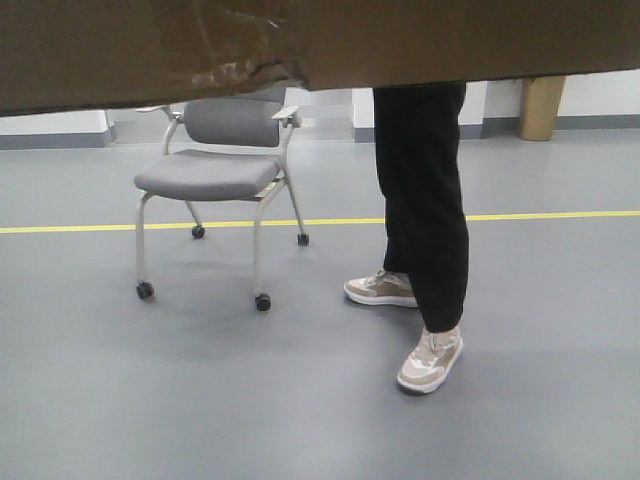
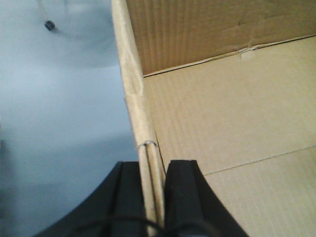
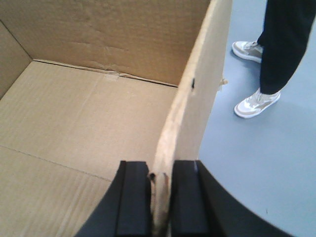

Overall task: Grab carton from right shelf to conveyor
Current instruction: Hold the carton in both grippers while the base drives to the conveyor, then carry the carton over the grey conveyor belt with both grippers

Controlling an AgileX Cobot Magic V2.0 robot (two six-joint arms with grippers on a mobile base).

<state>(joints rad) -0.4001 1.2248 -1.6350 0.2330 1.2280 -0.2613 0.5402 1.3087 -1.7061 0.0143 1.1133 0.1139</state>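
Brown carton (image 3: 98, 98) is pinched by left gripper (image 2: 155, 170) and right gripper (image 3: 162, 170) (seemingly off the shelf); conveyor placement is pending.

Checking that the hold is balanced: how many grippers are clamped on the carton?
2. The left gripper pinches the carton's left wall; the right gripper pinches its right wall.
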